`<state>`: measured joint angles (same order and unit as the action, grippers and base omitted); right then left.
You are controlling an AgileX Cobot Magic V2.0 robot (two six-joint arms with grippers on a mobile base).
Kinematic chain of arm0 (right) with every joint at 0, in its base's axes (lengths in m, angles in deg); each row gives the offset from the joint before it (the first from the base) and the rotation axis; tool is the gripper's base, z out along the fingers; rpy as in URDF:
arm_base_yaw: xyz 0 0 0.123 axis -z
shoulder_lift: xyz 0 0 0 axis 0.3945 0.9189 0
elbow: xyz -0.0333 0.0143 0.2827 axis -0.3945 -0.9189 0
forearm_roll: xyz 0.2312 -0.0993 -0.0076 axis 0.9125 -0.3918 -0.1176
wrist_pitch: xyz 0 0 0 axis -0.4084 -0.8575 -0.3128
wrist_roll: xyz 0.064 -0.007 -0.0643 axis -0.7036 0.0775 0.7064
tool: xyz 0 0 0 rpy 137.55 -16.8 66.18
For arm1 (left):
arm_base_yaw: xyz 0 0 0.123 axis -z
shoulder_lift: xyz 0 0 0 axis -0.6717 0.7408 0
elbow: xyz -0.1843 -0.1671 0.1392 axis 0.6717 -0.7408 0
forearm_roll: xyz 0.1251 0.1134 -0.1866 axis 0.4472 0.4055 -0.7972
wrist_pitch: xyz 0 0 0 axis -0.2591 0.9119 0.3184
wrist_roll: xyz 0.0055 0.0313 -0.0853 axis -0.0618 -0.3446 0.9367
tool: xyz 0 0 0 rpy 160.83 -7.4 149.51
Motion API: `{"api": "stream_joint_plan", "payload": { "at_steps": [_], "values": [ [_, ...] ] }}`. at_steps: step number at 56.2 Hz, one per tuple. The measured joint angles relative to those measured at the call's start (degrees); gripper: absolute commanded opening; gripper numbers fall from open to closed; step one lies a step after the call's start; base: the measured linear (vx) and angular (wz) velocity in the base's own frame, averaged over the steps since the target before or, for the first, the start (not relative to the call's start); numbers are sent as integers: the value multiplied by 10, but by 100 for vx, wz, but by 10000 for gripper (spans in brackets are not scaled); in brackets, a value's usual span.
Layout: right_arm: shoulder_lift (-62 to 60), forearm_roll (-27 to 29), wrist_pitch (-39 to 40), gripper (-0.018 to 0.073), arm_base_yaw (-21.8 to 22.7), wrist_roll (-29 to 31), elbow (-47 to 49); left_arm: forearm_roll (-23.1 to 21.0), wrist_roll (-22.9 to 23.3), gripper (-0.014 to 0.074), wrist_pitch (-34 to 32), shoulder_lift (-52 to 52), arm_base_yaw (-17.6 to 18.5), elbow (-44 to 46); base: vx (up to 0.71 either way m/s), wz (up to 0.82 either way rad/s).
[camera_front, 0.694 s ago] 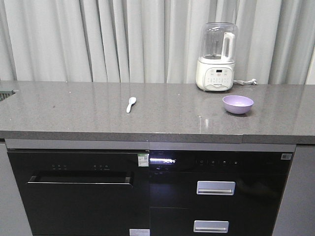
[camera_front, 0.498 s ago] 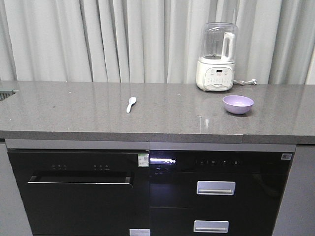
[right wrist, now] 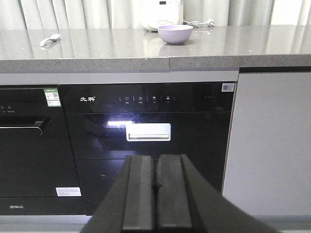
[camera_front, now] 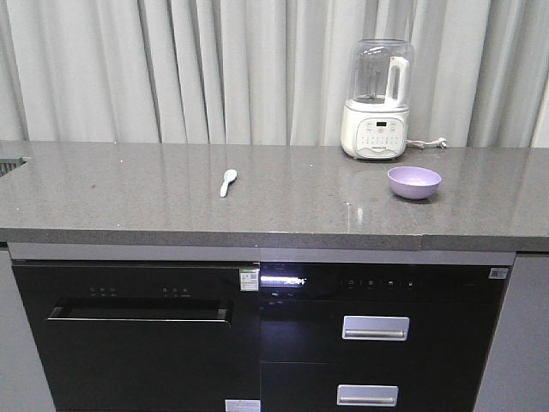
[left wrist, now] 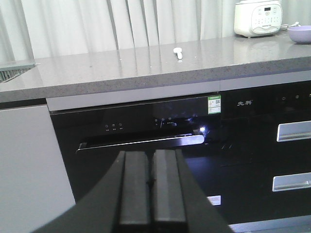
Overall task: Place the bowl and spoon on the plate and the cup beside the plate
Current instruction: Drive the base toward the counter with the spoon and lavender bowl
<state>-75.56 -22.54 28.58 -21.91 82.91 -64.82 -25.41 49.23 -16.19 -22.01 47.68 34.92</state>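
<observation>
A small lavender bowl (camera_front: 414, 182) sits upright on the grey countertop (camera_front: 129, 193) at the right, in front of a white blender. The bowl (right wrist: 175, 33) also shows in the right wrist view and at the far edge of the left wrist view (left wrist: 300, 34). A pale spoon (camera_front: 227, 182) lies near the counter's middle, seen too in the left wrist view (left wrist: 178, 52) and the right wrist view (right wrist: 49, 40). The plate and the cup are out of view. My left gripper (left wrist: 150, 158) and right gripper (right wrist: 156, 160) are both shut and empty, in front of the cabinets, above counter height.
A white blender (camera_front: 377, 99) with a clear jug stands at the counter's back right, its cord trailing right. Grey curtains hang behind. Under the counter are a black dishwasher (camera_front: 137, 335) and drawers with silver handles (camera_front: 376, 327). A sink edge (left wrist: 14, 72) shows at far left.
The front view has shifted very slightly; the bowl, spoon and blender have not moved on the counter.
</observation>
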Motion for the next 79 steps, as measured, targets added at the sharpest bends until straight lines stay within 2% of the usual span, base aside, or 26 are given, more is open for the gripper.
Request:
{"api": "stream_joint_plan", "payload": {
  "at_steps": [40,79],
  "values": [
    [0,0,0,-8,0,0,0,0,0,-6,0,0,0,0,7,-14],
    [0,0,0,-8,0,0,0,0,0,-6,0,0,0,0,19,-32]
  ]
}}
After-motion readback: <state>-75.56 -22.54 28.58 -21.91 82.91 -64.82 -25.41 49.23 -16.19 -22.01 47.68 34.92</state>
